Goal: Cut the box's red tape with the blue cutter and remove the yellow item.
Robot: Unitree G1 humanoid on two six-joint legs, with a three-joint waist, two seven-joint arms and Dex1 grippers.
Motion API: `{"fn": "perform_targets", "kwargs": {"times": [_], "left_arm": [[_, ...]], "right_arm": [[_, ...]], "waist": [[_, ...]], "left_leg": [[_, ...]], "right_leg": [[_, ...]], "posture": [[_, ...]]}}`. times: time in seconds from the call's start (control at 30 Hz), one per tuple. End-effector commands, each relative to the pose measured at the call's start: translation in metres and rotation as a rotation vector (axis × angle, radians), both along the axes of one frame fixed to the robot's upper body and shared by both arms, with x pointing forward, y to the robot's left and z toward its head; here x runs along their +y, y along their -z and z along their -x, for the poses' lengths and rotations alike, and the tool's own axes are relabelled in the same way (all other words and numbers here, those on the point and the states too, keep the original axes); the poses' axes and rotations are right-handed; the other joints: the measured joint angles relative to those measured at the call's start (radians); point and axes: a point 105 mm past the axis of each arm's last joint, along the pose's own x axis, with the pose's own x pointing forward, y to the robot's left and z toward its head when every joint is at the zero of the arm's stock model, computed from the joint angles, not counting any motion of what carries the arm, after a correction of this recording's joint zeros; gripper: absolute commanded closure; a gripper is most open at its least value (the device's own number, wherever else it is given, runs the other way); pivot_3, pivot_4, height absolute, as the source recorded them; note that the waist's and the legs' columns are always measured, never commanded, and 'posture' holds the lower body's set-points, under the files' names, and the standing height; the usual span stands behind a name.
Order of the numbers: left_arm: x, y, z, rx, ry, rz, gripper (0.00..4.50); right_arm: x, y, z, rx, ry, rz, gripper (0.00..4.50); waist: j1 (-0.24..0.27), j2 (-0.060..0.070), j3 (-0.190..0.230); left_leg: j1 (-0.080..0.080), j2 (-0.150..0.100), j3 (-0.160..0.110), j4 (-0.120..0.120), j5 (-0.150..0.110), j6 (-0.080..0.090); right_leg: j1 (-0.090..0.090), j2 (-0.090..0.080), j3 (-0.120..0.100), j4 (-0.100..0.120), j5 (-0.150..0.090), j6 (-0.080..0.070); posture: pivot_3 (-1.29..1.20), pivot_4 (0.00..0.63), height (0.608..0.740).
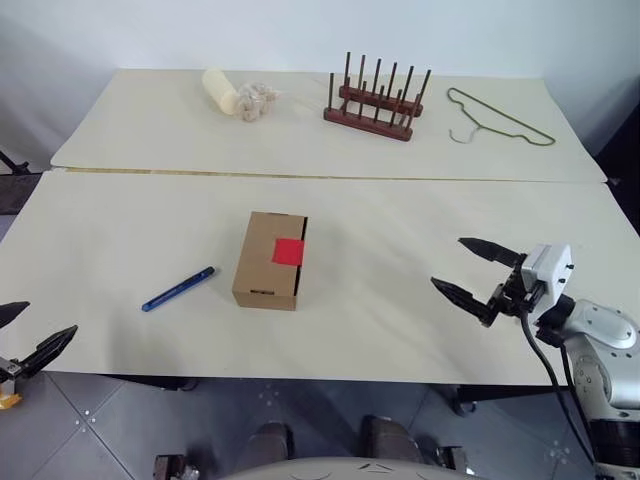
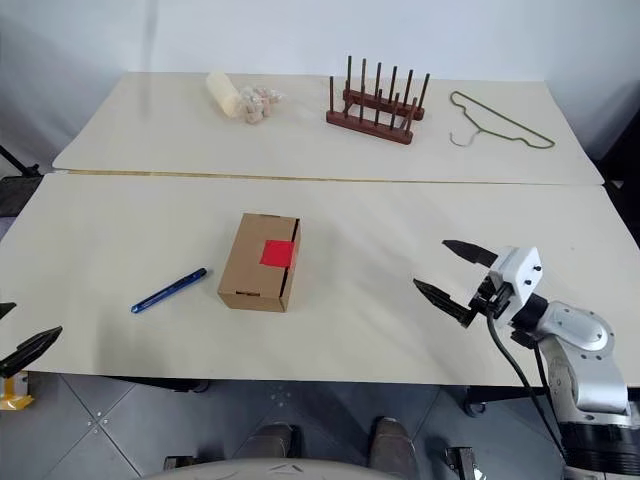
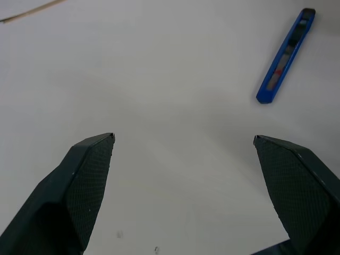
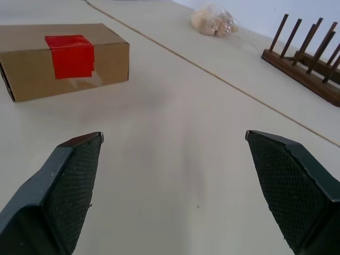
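Ahead of the right gripper (image 1: 476, 271), well apart from its widely spread black fingers and off toward the left one, the box (image 1: 270, 260) sits closed on the table (image 1: 400, 330). It looks like light, stiff cardboard that would probably slide or tip under a sideways push, so the robot would do well to steady it across its two long walls, away from the seam. The red tape (image 1: 289, 252) is stuck over the flap seam and folds down onto the side wall that faces the right fingers; it is thin and soft and should part along the seam line. The blue cutter (image 1: 178, 288) lies flat between the box and the left gripper (image 1: 25, 336), ahead of the left fingers (image 3: 79, 191) and out past the one nearer the box, touching neither. Those fingers also stand wide apart and hold nothing. Slim, rigid and likely smooth, the cutter may roll or skid; a pinch across mid-body, clear of the dark tip, seems safest. The yellow item cannot be seen, presumably inside the box
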Motion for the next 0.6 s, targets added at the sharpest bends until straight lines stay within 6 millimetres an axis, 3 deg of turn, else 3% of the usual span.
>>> {"fn": "perform_targets", "kwargs": {"times": [0.03, 0.3, 0.4, 0.6], "left_arm": [[-0.003, -0.011, 0.0, -0.05, 0.02, 0.001, 0.03], [-0.012, -0.015, -0.001, -0.06, 0.05, 0.059, 0.03], [-0.022, -0.017, -0.005, -0.068, 0.096, 0.051, 0.69], [-0.093, -0.013, -0.038, -0.068, 0.301, -0.014, 2.49]], "right_arm": [[0.005, -0.006, 0.0, -0.021, -0.038, -0.002, 0.0], [0.014, -0.006, -0.006, -0.009, -0.075, -0.017, 0.0], [0.03, -0.002, -0.007, -0.005, -0.138, 0.003, 0.68], [0.078, 0.02, -0.012, 0.03, -0.187, 0.049, 2.7]], "waist": [[0.0, 0.0, 0.0], [0.0, 0.0, 0.0], [-0.001, 0.0, 0.0], [0.003, -0.001, 0.0]], "left_leg": [[0.0, 0.0, 0.0, 0.0, 0.0, 0.0], [0.0, 0.0, 0.0, 0.0, 0.0, 0.0], [0.0, 0.0, 0.0, 0.0, 0.0, 0.0], [0.0, 0.0, 0.0, 0.001, 0.0, 0.0]], "right_leg": [[0.0, 0.0, 0.0, 0.0, 0.0, 0.0], [0.0, 0.0, 0.0, 0.0, 0.0, 0.0], [0.0, 0.0, 0.0, 0.0, 0.0, 0.0], [0.0, 0.0, 0.001, 0.001, 0.0, 0.0]], "posture": [[0.0, 0.15, 0.74], [0.0, 0.15, 0.74], [0.0, 0.15, 0.74], [0.0, 0.15, 0.74]]}}
